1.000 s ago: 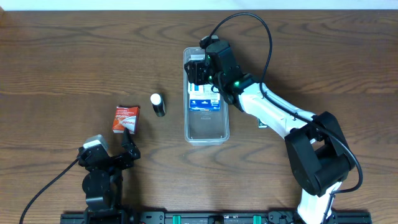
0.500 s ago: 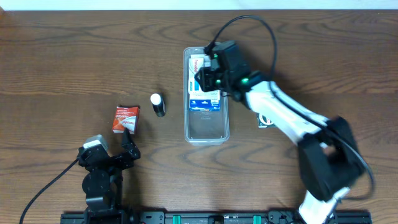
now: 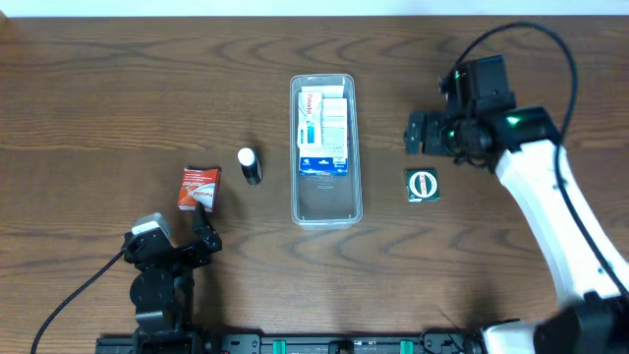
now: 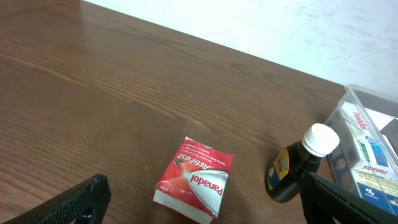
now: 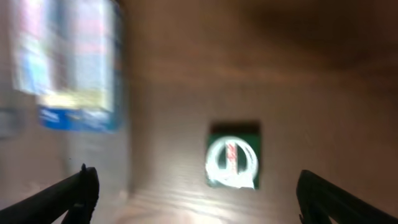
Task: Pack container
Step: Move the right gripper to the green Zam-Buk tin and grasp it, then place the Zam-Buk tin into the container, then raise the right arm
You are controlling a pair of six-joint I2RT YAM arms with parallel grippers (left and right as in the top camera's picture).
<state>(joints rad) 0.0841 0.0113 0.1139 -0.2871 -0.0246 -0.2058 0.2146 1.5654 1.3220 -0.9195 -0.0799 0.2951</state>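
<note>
I had the overhead camera fixed above, facing straight down on the whole table [image 3: 118, 88]. The left wrist camera sat low and close to the tabletop, facing the far wall. With the overhead it shared the red box [image 4: 194, 180], the dark bottle [image 4: 298, 168] and one end of the container [image 4: 357, 93]. The right wrist camera looked steeply down from higher up, blurred, and shared the green box [image 5: 232, 155] and the container's side.

Dark wood table [image 3: 98, 79]: clear container [image 3: 326, 205] centre; red box [image 3: 199, 188], white-capped bottle [image 3: 251, 165] to its left; green box [image 3: 423, 185] right.
</note>
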